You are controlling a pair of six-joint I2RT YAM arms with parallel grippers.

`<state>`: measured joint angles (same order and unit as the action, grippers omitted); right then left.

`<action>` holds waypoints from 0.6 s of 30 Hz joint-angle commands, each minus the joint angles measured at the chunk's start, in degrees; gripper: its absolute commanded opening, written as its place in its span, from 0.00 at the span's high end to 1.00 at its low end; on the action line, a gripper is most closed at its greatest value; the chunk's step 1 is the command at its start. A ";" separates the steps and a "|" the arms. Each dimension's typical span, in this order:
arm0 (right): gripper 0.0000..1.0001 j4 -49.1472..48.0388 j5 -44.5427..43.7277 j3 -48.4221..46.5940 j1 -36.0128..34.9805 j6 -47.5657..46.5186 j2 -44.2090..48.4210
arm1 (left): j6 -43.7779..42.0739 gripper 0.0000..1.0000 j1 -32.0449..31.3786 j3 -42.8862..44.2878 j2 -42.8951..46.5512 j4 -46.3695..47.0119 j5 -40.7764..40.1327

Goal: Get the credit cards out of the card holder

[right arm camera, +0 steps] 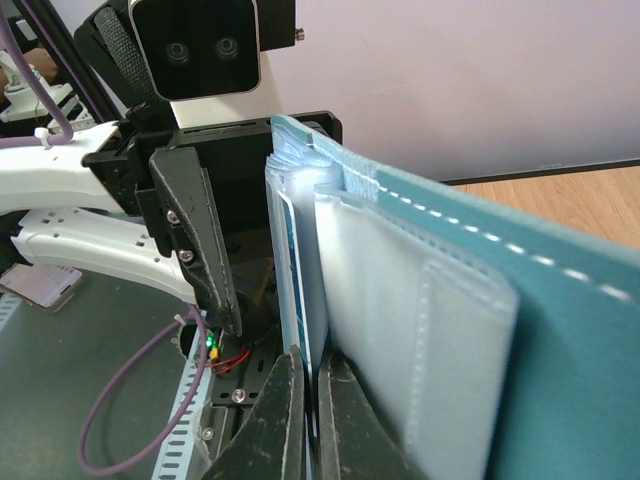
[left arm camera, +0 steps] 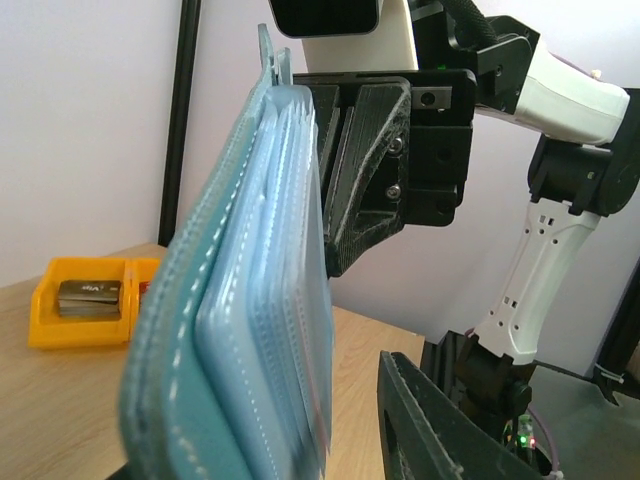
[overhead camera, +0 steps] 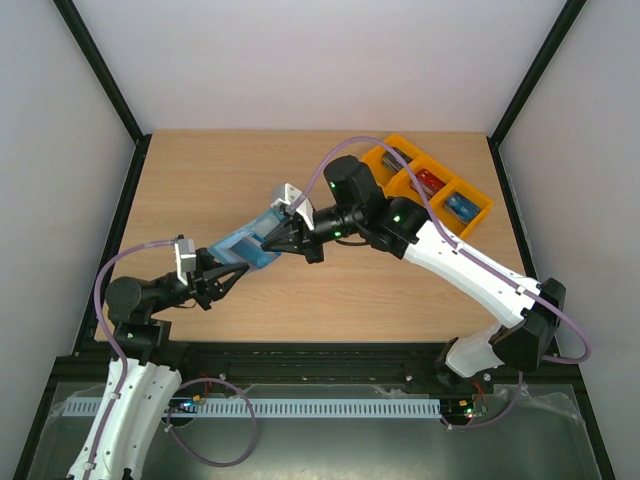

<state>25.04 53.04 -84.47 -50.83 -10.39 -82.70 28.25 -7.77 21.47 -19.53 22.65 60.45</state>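
From above, the teal card holder hangs off the wooden surface, stretched between the two arms. The left hand is at the holder's near-left end and the right hand at its far-right end. Well apart from the holder, to its far right, sits an orange tray. Each of its compartments has a card lying in it: a dark grey card, a red card and a blue card. In the left wrist view the holder stands on edge, its lighter blue inner leaves fanned out. The left hand's visible finger stands apart from the holder's right face, so this hand is released rather than clamped. The right hand's black fingers meet the holder's far end. In the right wrist view the right hand is clenched on a thin layer at the holder's inner edge. Whether that layer is a card or a pocket leaf cannot be told. Beyond the holder, one left-hand finger stands clear of its left face.
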 commanded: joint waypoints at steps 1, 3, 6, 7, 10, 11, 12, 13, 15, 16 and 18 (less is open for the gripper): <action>0.98 -2.12 0.31 -1.93 0.57 0.64 2.49 | -1.55 0.68 -0.31 0.77 0.27 -1.21 2.04; 0.98 -2.02 0.30 -1.96 0.64 0.70 2.54 | -1.78 0.67 -0.36 0.84 0.20 -1.53 2.14; 0.98 -2.22 0.31 -2.08 0.80 0.74 2.54 | -1.88 0.64 -0.40 0.79 0.19 -1.65 2.14; 0.98 -2.31 0.17 -2.07 0.88 0.80 2.54 | -1.88 0.63 -0.40 0.82 0.19 -1.53 2.21; 0.98 -2.60 0.11 -1.95 1.00 1.32 2.43 | -1.97 0.65 -0.49 0.68 0.19 -1.40 2.19; 0.98 -2.62 0.27 -1.93 1.04 1.37 2.49 | -1.97 0.67 -0.49 0.67 0.13 -1.32 2.15; 0.98 -2.64 0.27 -1.80 1.04 1.34 2.63 | -2.01 0.71 -0.49 0.69 0.14 -1.30 2.13; 0.98 -2.67 0.19 -1.63 1.08 1.33 2.77 | -2.05 0.75 -0.49 0.79 0.11 -1.41 2.16; 0.98 -2.68 0.08 -1.62 1.38 1.27 3.12 | -2.12 0.82 -0.54 0.76 0.11 -1.45 2.34; 0.98 -2.49 -0.01 -1.68 1.55 1.28 3.19 | -2.19 0.86 -0.53 0.76 0.11 -1.40 2.37; 0.98 -2.36 -0.26 -1.79 1.92 1.35 3.28 | -2.28 0.93 -0.58 0.77 0.02 -1.32 2.28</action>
<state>25.08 53.60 -84.47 -50.57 -9.76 -82.35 26.72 -7.88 21.47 -19.55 21.17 60.64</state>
